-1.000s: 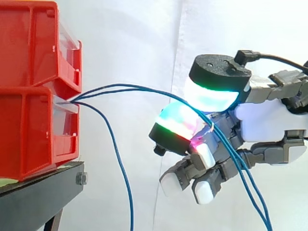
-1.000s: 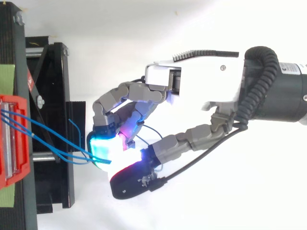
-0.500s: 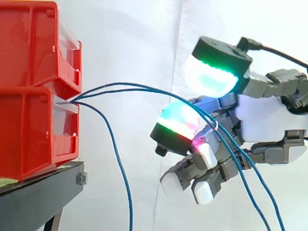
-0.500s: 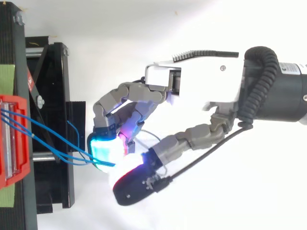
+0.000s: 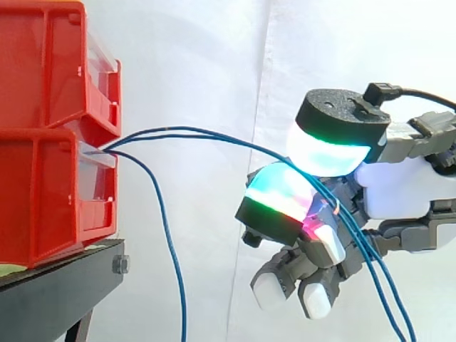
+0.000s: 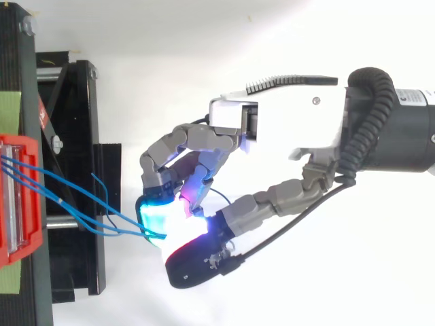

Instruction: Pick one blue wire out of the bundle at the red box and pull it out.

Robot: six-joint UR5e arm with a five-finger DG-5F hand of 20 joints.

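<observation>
Hand (image 5: pixel 396 189) retreated rightward | blue wires (image 5: pixel 194 132) pinched between pads (image 5: pixel 324 151) (two strands)

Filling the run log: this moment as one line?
hand: shut on two blue wires | third blue wire: hangs loose | all enter lower red bin

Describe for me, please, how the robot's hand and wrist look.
The hand has a white palm shell and grey jointed fingers. Its thick pads have black backs and glow cyan, green and red; smaller tips are white. The wrist behind it is a black cylinder.
</observation>
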